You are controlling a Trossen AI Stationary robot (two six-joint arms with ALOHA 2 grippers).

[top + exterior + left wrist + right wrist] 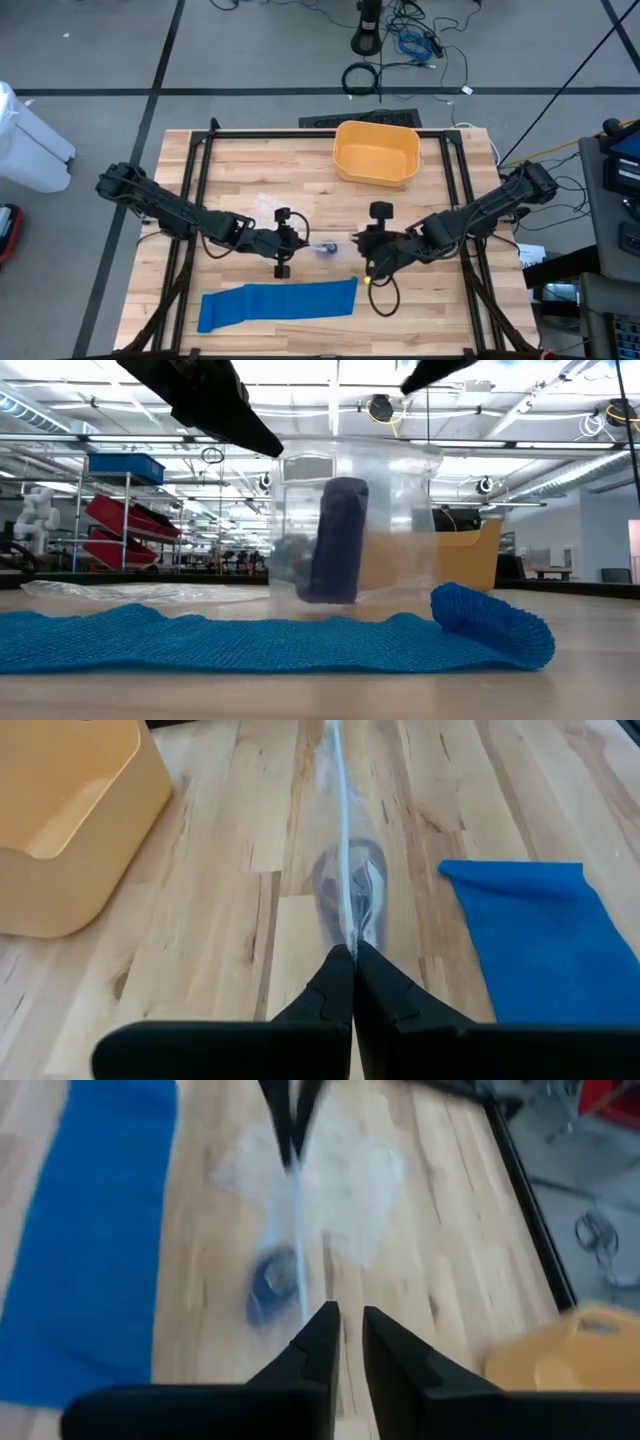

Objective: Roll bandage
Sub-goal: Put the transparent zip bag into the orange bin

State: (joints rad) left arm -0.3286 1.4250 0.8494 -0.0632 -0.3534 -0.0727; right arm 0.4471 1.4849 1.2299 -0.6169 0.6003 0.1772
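Pale wooden table [250,165] with a flat blue bandage [278,303], a yellow bin [376,153], clear plastic wrap [262,206].

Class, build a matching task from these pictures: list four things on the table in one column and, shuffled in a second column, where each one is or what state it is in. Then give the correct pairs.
Things:
1. blue bandage
2. yellow bin
3. clear bag
4. right gripper

Places or states:
A. pinched between the shut fingers of the left gripper
B. at the far edge of the table
C. spread out flat near the front edge, one end curled up
D. fingers slightly apart, holding nothing

Pairs: 1-C, 2-B, 3-A, 4-D
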